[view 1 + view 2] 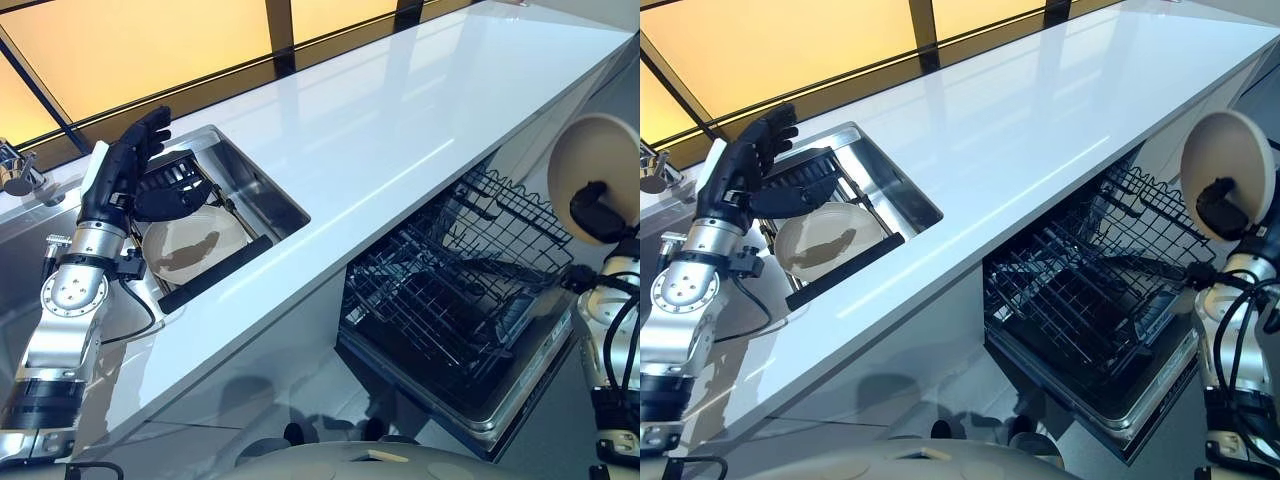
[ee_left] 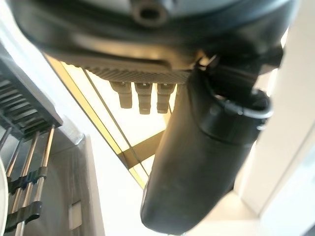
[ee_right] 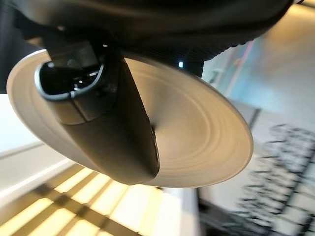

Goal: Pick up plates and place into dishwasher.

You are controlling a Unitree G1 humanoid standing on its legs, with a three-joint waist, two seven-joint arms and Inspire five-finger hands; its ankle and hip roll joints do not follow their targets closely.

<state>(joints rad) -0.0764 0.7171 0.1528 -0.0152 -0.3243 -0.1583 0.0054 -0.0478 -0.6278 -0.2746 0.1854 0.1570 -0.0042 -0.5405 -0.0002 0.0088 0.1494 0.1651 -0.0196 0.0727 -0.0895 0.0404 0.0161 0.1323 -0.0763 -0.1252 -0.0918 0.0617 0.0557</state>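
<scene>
My right hand holds a cream plate upright at the far right, above and to the right of the open dishwasher's black wire rack. In the right wrist view the thumb presses across the plate's face. A second cream plate lies in the steel sink, beside a dark dish rack. My left hand is raised over the sink's left side with fingers straight, holding nothing; its thumb and fingertips show in the left wrist view.
A long white glossy counter runs from the sink to the back right. A black bar lies along the sink's front edge. A tap stands at the far left. The dishwasher door hangs open below the counter.
</scene>
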